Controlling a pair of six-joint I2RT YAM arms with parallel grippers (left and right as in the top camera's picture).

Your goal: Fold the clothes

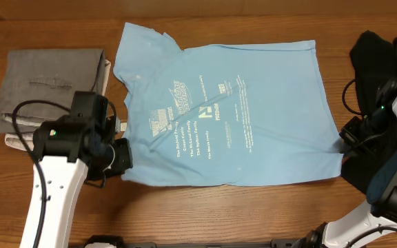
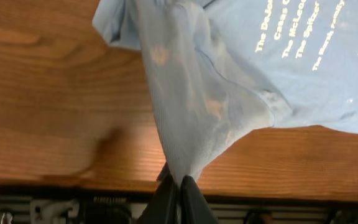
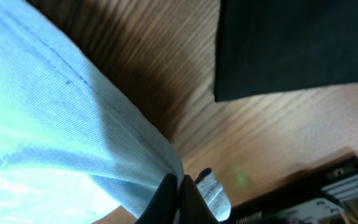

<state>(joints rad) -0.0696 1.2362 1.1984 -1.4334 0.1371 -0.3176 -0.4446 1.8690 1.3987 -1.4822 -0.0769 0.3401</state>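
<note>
Overhead view: shows the light blue T-shirt (image 1: 226, 110) spread flat on the wooden table (image 1: 185, 213), white print up, between a folded grey cloth (image 1: 47, 86) at the left and a black garment (image 1: 374, 55) at the right. Places the left arm raised over the table, reaching in from the near edge, with the left gripper (image 1: 123, 155) at the shirt's near-left corner. Places the right gripper (image 1: 341, 141) at the near-right corner, beside the black garment. Left wrist view: shows jaws closed on a pinch of blue fabric, tented into a ridge above the wood. Right wrist view: shows jaws clamped on the hemmed edge, fabric raised off the table, black garment lying near.
</note>
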